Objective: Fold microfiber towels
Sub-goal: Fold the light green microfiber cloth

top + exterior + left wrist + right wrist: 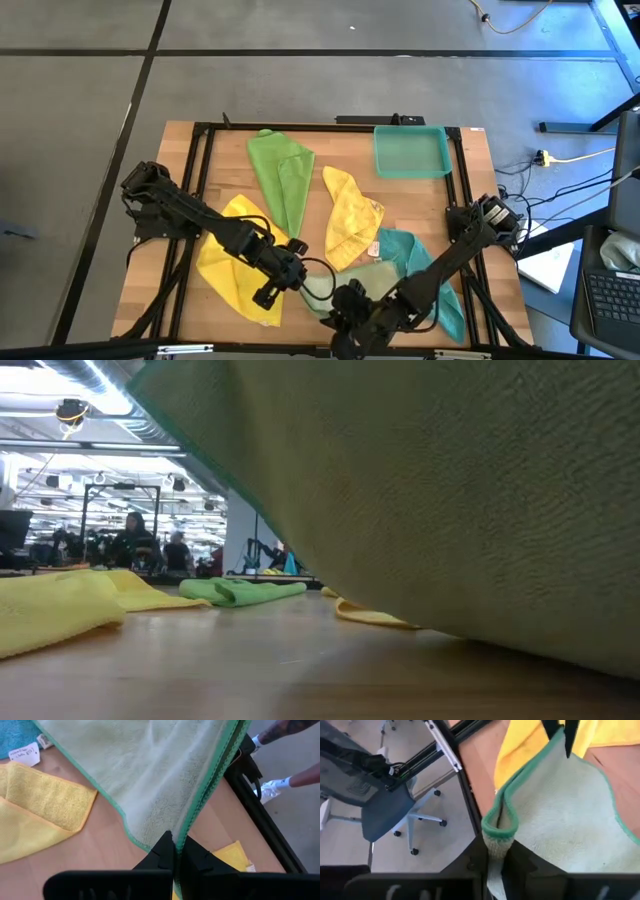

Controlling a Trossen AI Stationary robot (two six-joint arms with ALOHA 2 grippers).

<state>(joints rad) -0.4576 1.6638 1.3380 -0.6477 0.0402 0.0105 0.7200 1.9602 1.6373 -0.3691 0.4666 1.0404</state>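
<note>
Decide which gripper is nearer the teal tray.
Right. The right gripper sits at the table's near edge, below the teal tray; the left gripper is farther left.

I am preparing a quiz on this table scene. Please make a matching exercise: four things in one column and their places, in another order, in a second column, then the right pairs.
Things:
1. tray
2. bright green towel
3. teal towel
4. pale towel

Places:
A. held up between both tools at the table's near edge
B. flat under the right arm
C. far right corner of the table
D. far side, left of the tray

Pairs: 1-C, 2-D, 3-B, 4-A
</note>
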